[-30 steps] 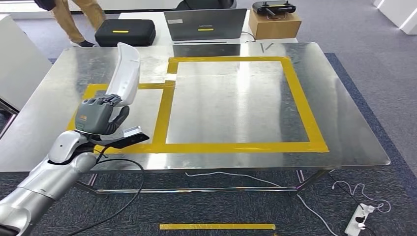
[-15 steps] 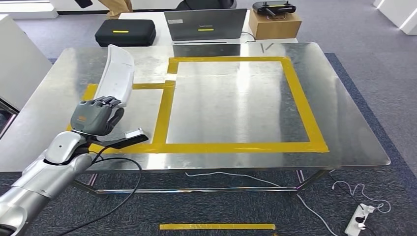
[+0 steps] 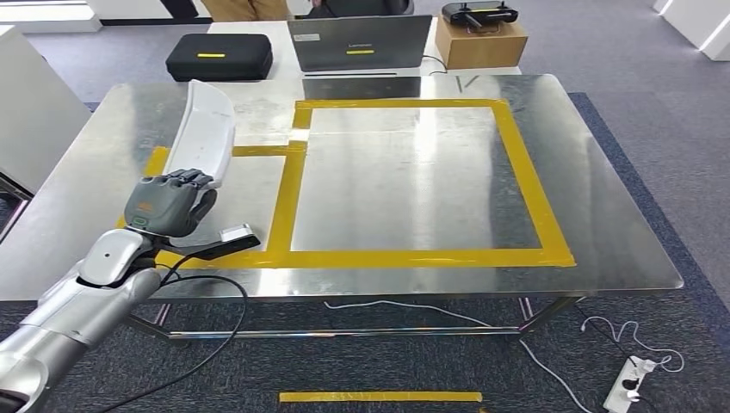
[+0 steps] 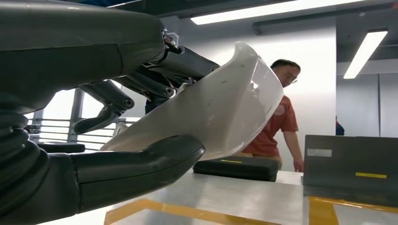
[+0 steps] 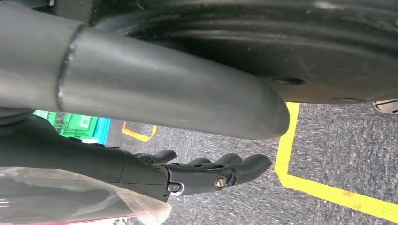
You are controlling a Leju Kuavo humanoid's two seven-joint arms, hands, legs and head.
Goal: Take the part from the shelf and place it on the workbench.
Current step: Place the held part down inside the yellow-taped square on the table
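Above the steel surface (image 3: 413,181), beside its yellow tape outline (image 3: 284,198), a curved white plastic part (image 3: 205,133) is gripped upright by the left robot hand (image 3: 165,205), its long axis pointing away.

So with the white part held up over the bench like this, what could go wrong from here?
The left hand grips the white part only at its lower end, so the long upright piece could tip or slip when lowered. It hangs over the small taped box near the workbench edge, so it might land across the tape.
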